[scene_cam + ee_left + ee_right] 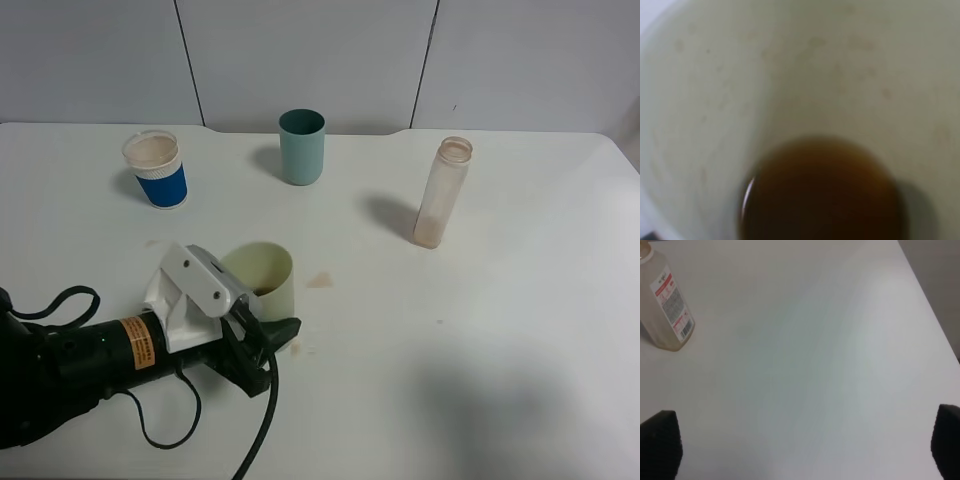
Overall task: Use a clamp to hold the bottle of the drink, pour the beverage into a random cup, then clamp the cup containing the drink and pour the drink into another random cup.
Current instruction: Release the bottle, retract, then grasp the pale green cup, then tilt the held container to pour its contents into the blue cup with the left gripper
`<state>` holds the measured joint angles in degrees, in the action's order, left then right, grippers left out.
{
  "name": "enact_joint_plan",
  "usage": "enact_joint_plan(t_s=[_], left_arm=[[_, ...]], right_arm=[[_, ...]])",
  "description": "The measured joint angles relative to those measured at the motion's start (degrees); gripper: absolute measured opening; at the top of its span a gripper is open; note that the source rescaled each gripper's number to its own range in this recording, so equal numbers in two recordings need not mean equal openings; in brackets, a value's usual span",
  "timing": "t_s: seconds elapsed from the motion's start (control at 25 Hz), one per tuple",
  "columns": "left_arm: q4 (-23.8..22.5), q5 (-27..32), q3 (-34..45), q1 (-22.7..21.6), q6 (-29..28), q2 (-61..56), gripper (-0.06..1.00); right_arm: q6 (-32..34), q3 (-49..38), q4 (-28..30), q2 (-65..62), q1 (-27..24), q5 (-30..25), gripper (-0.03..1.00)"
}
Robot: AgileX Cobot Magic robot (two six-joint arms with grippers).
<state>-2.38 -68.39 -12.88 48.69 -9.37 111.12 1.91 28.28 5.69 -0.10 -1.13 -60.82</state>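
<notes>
Gripper [262,325] clamps one cup [270,268]; two others [302,147] [158,172], one bottle [441,192].

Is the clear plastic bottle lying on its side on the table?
No, the bottle stands upright on the table, with its neck pointing up.
</notes>
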Motion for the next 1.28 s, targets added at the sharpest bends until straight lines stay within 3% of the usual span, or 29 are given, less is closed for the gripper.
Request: enact_joint_plan(t_s=[0.28, 0.44, 0.56, 0.76, 0.8, 1.0, 1.28], left_arm=[[7.1, 5.2, 0.0, -0.1, 0.5, -7.8, 0.02], [7.9, 7.5, 0.0, -3.2, 0.9, -10.8, 0.02], [7.4, 8.5, 0.0, -7.9, 0.9, -13.6, 0.02], [0.4, 12.3, 0.1, -18.1, 0.9, -17.9, 0.02], [0.4, 12.3, 0.1, -18.1, 0.9, -17.9, 0.02], [-9.5, 16.5, 0.0, -33.8, -0.3, -21.4, 0.02], [-10.7, 17.7, -0.8, -45.6, -1.0, -21.8, 0.02]], right_arm=[[0.0, 0.0, 0.0, 0.0, 0.0, 0.0, 1.00], [0.0, 0.0, 0.0, 0.0, 0.0, 0.0, 1.00], [0.0, 0.0, 0.0, 0.0, 0.0, 0.0, 1.00], [0.0, 0.0, 0.0, 0.0, 0.0, 0.0, 1.00], [0.0, 0.0, 0.0, 0.0, 0.0, 0.0, 1.00], [0.0, 0.0, 0.0, 0.0, 0.0, 0.0, 1.00], [0.0, 0.0, 0.0, 0.0, 0.0, 0.0, 1.00]])
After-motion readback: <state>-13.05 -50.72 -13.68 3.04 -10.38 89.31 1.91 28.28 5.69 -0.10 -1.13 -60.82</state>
